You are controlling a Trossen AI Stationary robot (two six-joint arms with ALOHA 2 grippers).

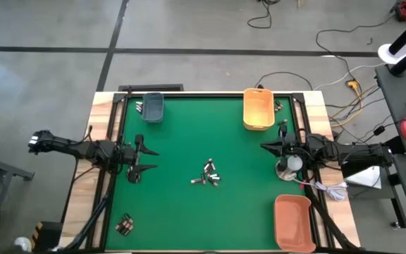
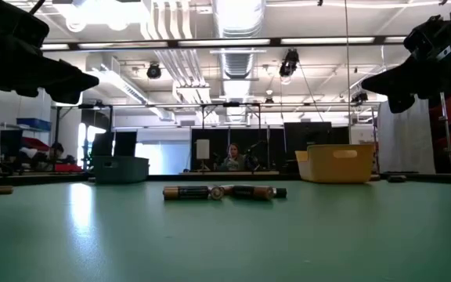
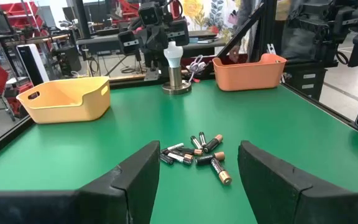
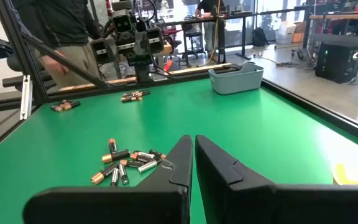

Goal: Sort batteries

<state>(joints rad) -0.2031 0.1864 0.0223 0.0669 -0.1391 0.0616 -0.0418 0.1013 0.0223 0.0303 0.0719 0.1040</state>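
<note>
A small heap of batteries (image 1: 208, 173) lies on the green table near its middle; the left wrist view shows the same batteries (image 3: 196, 154) between and beyond my fingers. My left gripper (image 1: 148, 159) hovers open at the table's left side, pointing toward the heap, with nothing between its fingers. My right gripper (image 1: 265, 147) hovers shut at the right side, pointing toward the table's middle, the batteries (image 4: 126, 165) ahead of it. More batteries (image 1: 125, 224) lie at the near left and by the grey-blue bin (image 1: 151, 106).
A yellow-orange bin (image 1: 258, 109) stands at the far right, an orange bin (image 1: 292, 220) at the near right corner. A white bottle on a round base (image 3: 173, 68) stands by the right arm. People are in the room beyond the table.
</note>
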